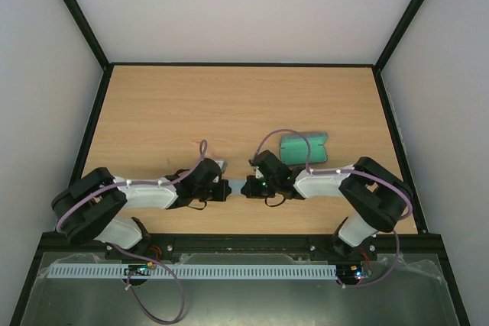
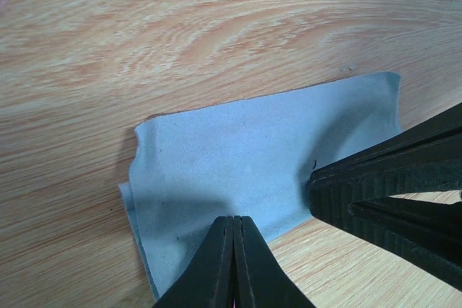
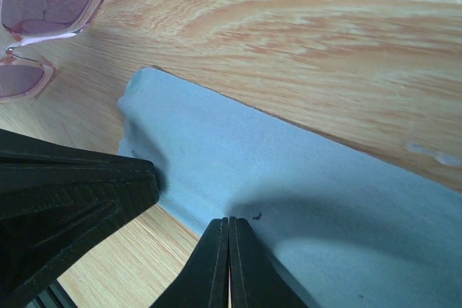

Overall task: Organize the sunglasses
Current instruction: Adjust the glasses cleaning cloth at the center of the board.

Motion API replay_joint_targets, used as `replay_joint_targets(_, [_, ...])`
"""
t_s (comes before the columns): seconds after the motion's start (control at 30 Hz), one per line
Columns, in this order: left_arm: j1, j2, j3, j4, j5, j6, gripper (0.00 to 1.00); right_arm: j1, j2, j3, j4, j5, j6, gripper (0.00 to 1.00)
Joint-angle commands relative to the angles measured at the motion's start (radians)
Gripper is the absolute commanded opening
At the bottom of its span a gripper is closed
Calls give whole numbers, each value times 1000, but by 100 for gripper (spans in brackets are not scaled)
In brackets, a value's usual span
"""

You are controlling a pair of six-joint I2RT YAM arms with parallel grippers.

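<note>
The sunglasses, with a pink translucent frame, lie on the table at the top left of the right wrist view. In the top view only a small pink part shows behind the left arm. A light-blue cloth lies flat between the two grippers; it also shows in the right wrist view and in the top view. My left gripper is shut, its tips pinched on the cloth's near edge. My right gripper is shut on the same edge, close beside it. The open case shows its green inside.
The case lies just behind the right arm. The left arm reaches in from the left. A black frame rail borders the wooden table, with white walls around it.
</note>
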Motion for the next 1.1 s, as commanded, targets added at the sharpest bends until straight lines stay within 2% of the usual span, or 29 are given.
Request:
replay_joint_targets(0.0, [3, -18, -17, -42, -28, 9, 2, -16, -40, -43, -15, 34, -6, 5])
replay_joint_targets(0.6, [2, -85, -17, -116, -56, 16, 2, -97, -231, -142, -160, 86, -45, 10])
replay_joint_targets(0.9, [2, -191, 13, -209, -69, 10, 2, -109, -324, -69, -269, 113, -68, 11])
replay_joint_targets(1.07, [6, -192, 63, -231, -82, 31, 3, -109, -304, -8, -272, 103, -82, 13])
